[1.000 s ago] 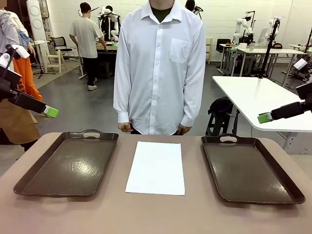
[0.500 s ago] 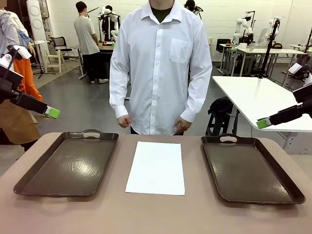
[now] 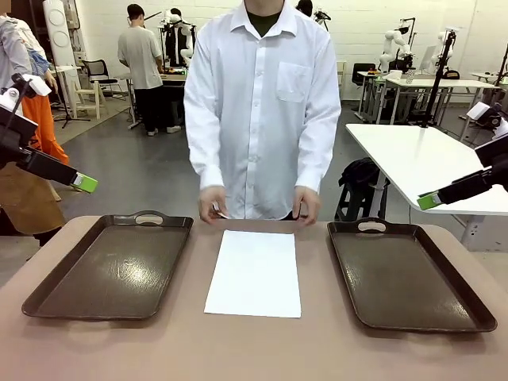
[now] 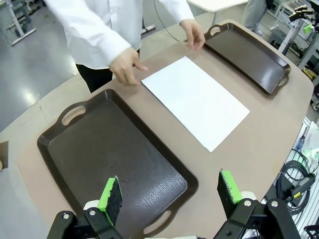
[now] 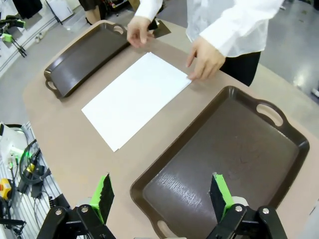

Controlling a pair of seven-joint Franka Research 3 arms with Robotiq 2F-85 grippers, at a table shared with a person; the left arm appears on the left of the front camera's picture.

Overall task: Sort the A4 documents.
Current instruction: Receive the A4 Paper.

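A white A4 document point(image 3: 255, 272) lies flat on the brown table between two dark trays; it also appears in the left wrist view point(image 4: 195, 101) and the right wrist view point(image 5: 135, 97). The person's hands point(image 3: 213, 205) reach down to its far corners. My left gripper point(image 4: 170, 191) hangs open high above the near end of the left tray point(image 3: 111, 266), its green tip point(image 3: 85, 184) at the picture's left edge. My right gripper point(image 5: 161, 194) is open above the right tray point(image 3: 409, 274), its green tip point(image 3: 429, 201) at the right edge. Both hold nothing.
The person in a white shirt point(image 3: 262, 103) stands at the table's far edge. Both trays point(image 4: 109, 149) point(image 5: 224, 159) are bare inside. A white table point(image 3: 421, 163) stands behind on the right. Cables point(image 5: 22, 164) lie on the floor beside the table.
The person has brought both hands down from waist height to the far corners of the sheet. Both arms have stayed nearly still, grippers open.
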